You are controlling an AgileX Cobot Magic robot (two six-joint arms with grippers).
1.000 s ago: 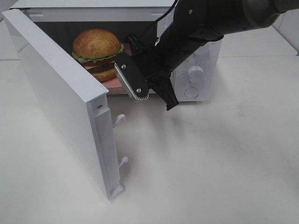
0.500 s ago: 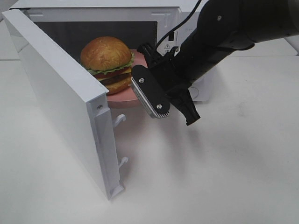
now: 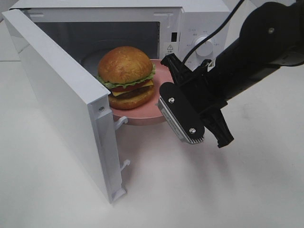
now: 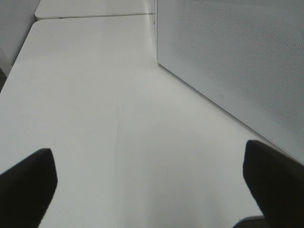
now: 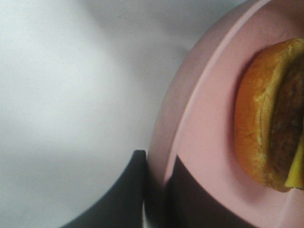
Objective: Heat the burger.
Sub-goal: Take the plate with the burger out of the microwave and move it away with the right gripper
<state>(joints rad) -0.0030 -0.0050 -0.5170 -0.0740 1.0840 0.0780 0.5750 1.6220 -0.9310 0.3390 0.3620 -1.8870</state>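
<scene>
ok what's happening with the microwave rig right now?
The right gripper is shut on the rim of the pink plate, which carries the burger. The plate sits at the mouth of the microwave, partly out past the front edge, with the door swung wide open. The left gripper is open and idle over the bare table beside the microwave's side wall, holding nothing.
</scene>
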